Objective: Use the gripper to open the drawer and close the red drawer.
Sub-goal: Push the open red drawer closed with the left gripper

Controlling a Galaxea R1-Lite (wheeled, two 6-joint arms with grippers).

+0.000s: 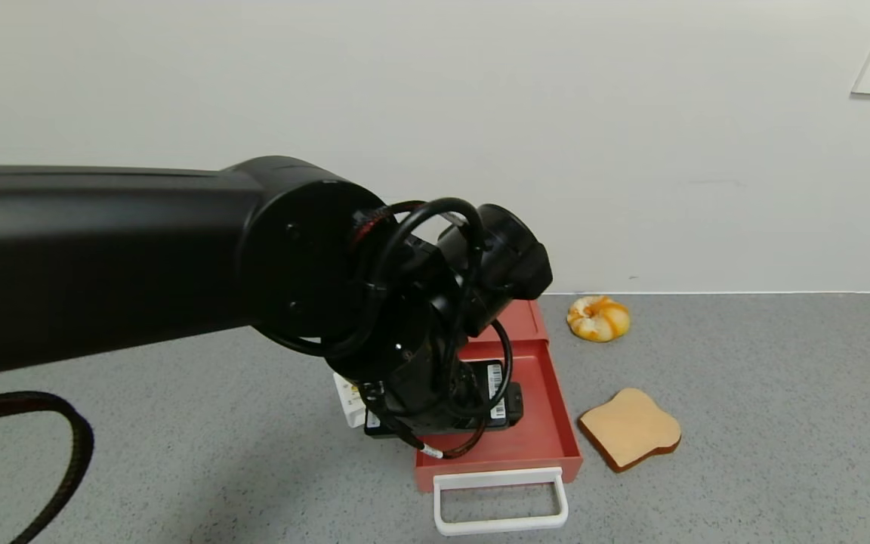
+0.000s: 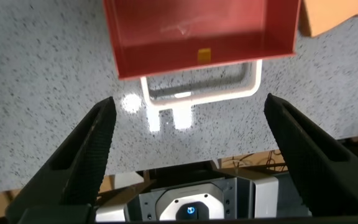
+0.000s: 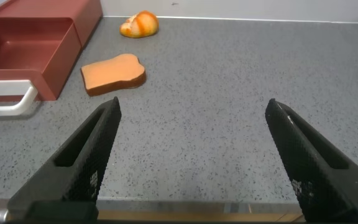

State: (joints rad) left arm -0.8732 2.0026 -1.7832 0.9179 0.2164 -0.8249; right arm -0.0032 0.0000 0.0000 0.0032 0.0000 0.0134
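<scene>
The salmon-red drawer box [image 1: 526, 317] stands at mid table with its tray [image 1: 552, 408] slid out toward me and the white loop handle [image 1: 501, 523] in front. My left arm reaches across the head view and its wrist covers most of the tray. In the left wrist view the left gripper [image 2: 190, 102] is open and empty, hanging above the handle [image 2: 253, 78] and the tray's front wall [image 2: 191, 31]. My right gripper [image 3: 192, 104] is open and empty, well above the table off to the right of the tray [image 3: 23, 43].
A toast slice [image 1: 630, 428] lies just right of the tray and also shows in the right wrist view [image 3: 113, 73]. A bread bun [image 1: 598, 317] sits near the wall behind it. The wall runs close behind the box. The table's front edge is near the handle.
</scene>
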